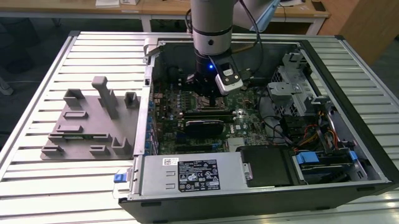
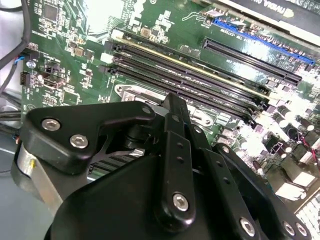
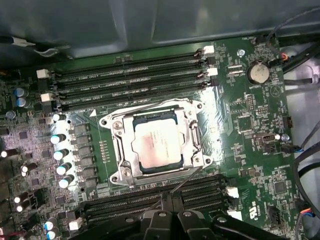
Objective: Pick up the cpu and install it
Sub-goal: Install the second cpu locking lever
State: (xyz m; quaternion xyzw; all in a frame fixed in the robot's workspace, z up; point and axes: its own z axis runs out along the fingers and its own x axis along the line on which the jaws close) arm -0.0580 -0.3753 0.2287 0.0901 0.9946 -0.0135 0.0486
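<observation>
The cpu [image 3: 156, 144] lies flat inside the motherboard socket [image 3: 122, 150], its silver top showing, with rows of memory slots [image 3: 130, 80] on either side. The gripper [image 1: 209, 93] hangs low inside the open computer case [image 1: 374, 158] above the board — its fingers are closed.

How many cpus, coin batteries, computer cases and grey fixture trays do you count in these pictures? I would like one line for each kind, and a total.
cpu: 1, lying in the socket
coin battery: 1
case: 1
tray: 1
Total: 4
</observation>
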